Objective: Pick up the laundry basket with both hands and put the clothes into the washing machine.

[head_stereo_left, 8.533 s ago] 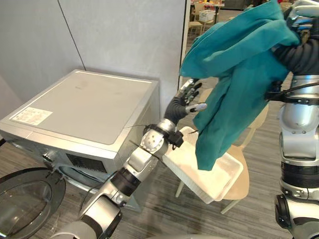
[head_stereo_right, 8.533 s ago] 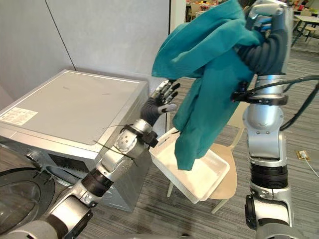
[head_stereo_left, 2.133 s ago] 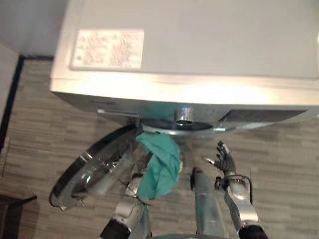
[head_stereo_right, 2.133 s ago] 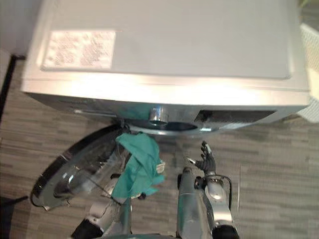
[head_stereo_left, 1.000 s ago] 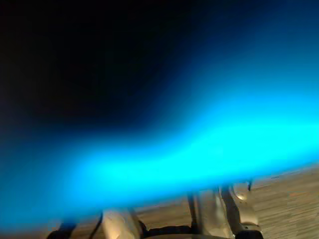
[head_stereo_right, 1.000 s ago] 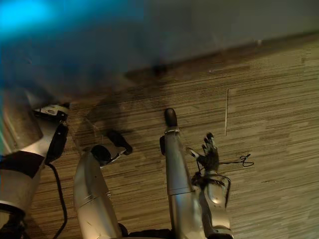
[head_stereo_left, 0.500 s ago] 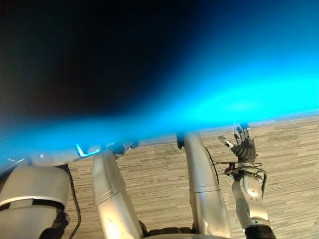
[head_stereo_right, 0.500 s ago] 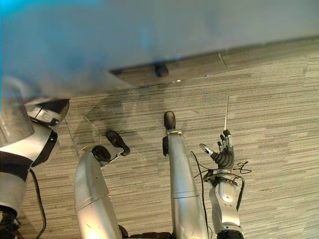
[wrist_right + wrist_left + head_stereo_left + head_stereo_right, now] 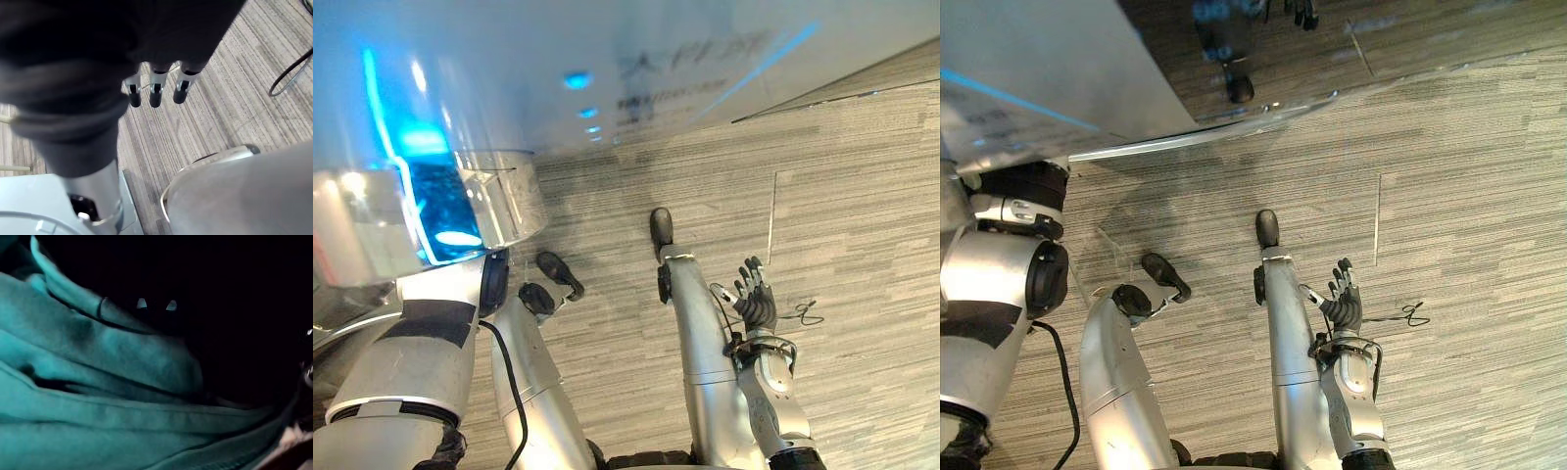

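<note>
Loading of teal cloth point(image 9: 98, 382) into the washing machine point(image 9: 1038, 69), seen from the head looking straight down and from each wrist.

The cloth lies in heavy folds in the dark of the drum, close before the left wrist camera. The left arm point(image 9: 421, 343) rises beside the glass door point(image 9: 499, 211), and the left hand is hidden inside the machine. Whether it grips the cloth cannot be told. The right hand point(image 9: 1342, 304) hangs low over the striped floor point(image 9: 1469, 196), well apart from the machine. Its fingers point(image 9: 155, 93) are straight and spread, and they hold nothing.

The step in hand is judged to be the seating of the cloth deep in the drum. To do it well, the cloth should be pushed past the rim of the opening, so that no fold hangs over the edge where the door would trap it. The left hand should be open while the arm is drawn back, or the cloth may trail out with it. The arm should come out along the line of the opening, clear of the door. The right hand is best kept where it is, out of the way.
</note>
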